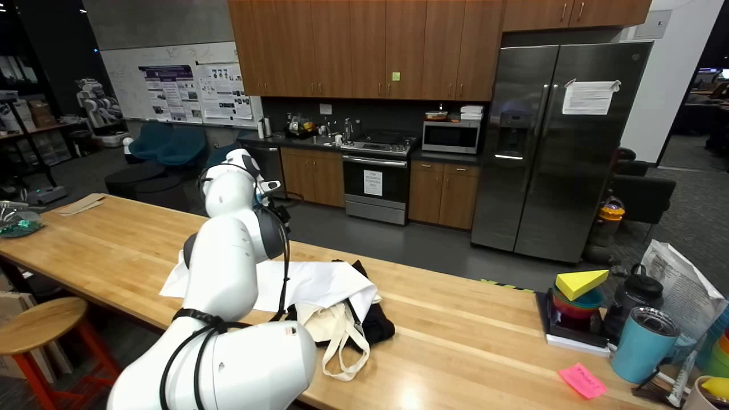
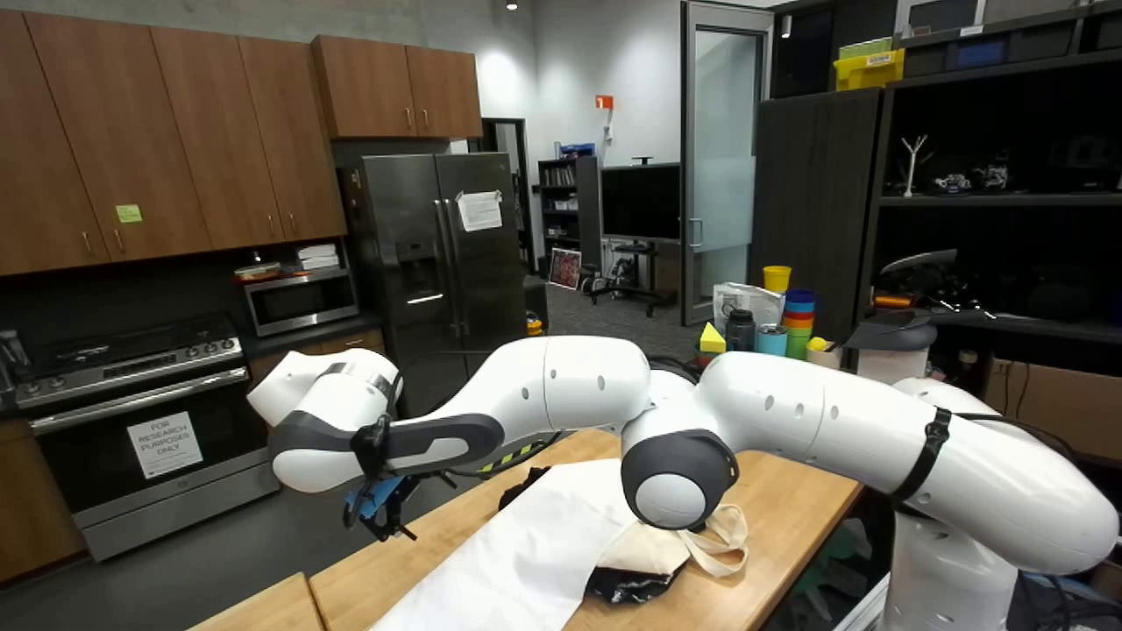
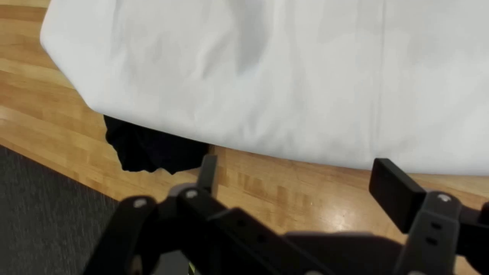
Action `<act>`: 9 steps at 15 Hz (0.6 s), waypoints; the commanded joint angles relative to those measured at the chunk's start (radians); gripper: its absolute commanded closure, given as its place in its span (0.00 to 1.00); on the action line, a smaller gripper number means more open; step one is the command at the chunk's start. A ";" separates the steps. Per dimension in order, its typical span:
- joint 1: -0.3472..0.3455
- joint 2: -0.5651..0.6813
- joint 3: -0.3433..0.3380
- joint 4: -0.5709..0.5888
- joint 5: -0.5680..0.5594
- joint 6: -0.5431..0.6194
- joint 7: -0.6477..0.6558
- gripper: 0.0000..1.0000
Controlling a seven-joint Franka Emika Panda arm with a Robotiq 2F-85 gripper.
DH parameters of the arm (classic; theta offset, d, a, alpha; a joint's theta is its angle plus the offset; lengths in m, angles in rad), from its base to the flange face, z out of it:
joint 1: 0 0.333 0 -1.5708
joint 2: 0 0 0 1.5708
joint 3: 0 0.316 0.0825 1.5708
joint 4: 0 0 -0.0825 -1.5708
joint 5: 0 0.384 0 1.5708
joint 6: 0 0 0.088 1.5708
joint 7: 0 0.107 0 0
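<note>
My gripper is open and empty in the wrist view, its two dark fingers wide apart with bare wood between them. A large white cloth lies just beyond the fingertips, its edge running across the view. Black fabric sticks out from under that edge, near the left finger. In an exterior view the gripper hangs above the table's far edge, beside the white cloth. A cream tote bag with loop handles lies partly under the cloth, on black fabric. The arm hides part of the cloth.
The wooden table bears a pink sticky note, a blue tumbler, a black bottle and stacked bowls with a yellow wedge at one end. Flat cardboard lies toward the opposite end. A stool stands alongside.
</note>
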 commanded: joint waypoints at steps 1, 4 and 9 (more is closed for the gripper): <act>0.037 -0.049 -0.036 0.001 -0.032 -0.022 -0.012 0.00; 0.079 -0.081 -0.064 0.004 -0.073 -0.023 -0.025 0.00; 0.131 -0.114 -0.094 0.005 -0.124 -0.019 -0.040 0.00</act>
